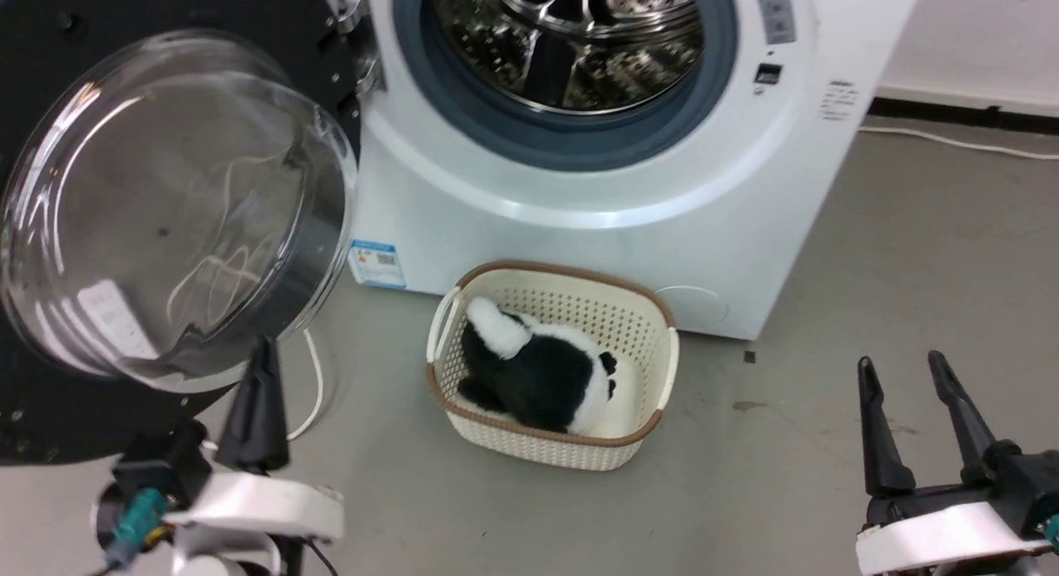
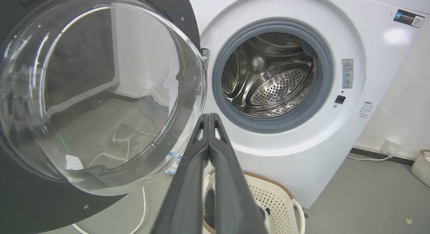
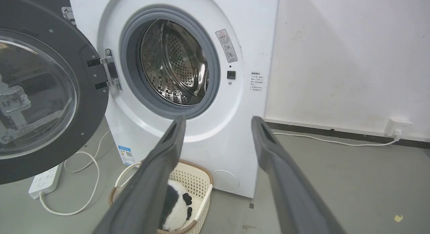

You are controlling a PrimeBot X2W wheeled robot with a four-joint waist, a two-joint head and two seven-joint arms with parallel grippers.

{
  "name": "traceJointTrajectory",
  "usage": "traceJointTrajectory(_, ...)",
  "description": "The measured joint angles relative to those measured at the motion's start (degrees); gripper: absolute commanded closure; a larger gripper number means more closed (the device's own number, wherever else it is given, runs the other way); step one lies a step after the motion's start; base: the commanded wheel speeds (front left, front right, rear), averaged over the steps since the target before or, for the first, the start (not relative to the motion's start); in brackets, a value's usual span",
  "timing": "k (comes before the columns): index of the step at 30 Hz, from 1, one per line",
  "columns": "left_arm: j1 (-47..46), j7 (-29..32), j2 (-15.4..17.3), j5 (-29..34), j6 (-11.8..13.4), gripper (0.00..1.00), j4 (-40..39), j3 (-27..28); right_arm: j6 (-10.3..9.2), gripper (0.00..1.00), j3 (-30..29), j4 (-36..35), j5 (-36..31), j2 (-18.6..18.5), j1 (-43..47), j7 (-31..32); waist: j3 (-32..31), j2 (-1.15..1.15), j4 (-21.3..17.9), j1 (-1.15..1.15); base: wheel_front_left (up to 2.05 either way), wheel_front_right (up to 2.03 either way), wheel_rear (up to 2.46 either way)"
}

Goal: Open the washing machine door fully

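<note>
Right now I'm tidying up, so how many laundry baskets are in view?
2. One cream basket sits before the washing machine, holding a plush toy; a second basket stands by the wall. More may be hidden.

One washing machine [image 1: 579, 228], two baskets [image 1: 666, 369], one plush toy [image 1: 538, 381], two claws [image 1: 265, 348] [image 1: 902, 362]

White washing machine [image 1: 579, 245], black door [image 1: 50, 63], grey floor [image 1: 910, 253].
The door is a glossy black ring around a clear glass bowl [image 1: 165, 212] streaked with pale reflections. The gasket [image 1: 579, 150] is blue-grey, and the drum [image 1: 579, 46] is bright steel dotted with rows of small holes. The sticker [image 1: 376, 264] is blue and white. The baskets are cream, latticed with tiny openings and rimmed in brown; the plush toy [image 1: 538, 377] is patched black and white. The wall [image 3: 336, 59] is white above black skirting [image 3: 336, 133]. The power strip [image 3: 43, 180] and cable [image 3: 88, 199] are white. The left gripper [image 1: 263, 348] and right gripper [image 1: 902, 365] have black fingers and white casings.
</note>
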Motion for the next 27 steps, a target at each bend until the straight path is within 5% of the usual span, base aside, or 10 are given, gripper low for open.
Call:
traceJointTrajectory(10, 5.4, 0.0, -4.3, 6.9, -0.6, 0.95, -3.2, -2.5, 0.0, 0.0, 0.6, -0.8, -0.1, 0.0, 3.4, -0.4, -3.0, 0.0, -3.9, 0.0, 0.0, 0.0, 0.0)
traceJointTrajectory(11, 5.7, 0.0, -4.4, 7.6, -0.6, 0.62, -3.1, -2.7, 0.0, 0.0, 0.7, -0.8, -0.1, 0.0, 3.6, -0.4, -3.1, 0.0, -4.1, 0.0, 0.0, 0.0, 0.0)
traceJointTrajectory(12, 5.9, 0.0, -4.5, 8.4, -0.7, 0.0, -3.0, -3.1, 0.0, 0.0, 0.7, -0.8, -0.1, 0.0, 3.8, -0.4, -3.2, 0.0, -4.4, 0.0, 0.0, 0.0, 0.0)
traceJointTrajectory(27, 8.3, 0.0, -6.1, 12.5, -2.3, 0.0, 2.6, -5.6, 0.0, 0.0, 0.8, 1.4, 0.1, 0.0, 4.5, -0.5, -3.8, 0.0, -5.9, 0.01, 0.0, 0.0, 0.0)
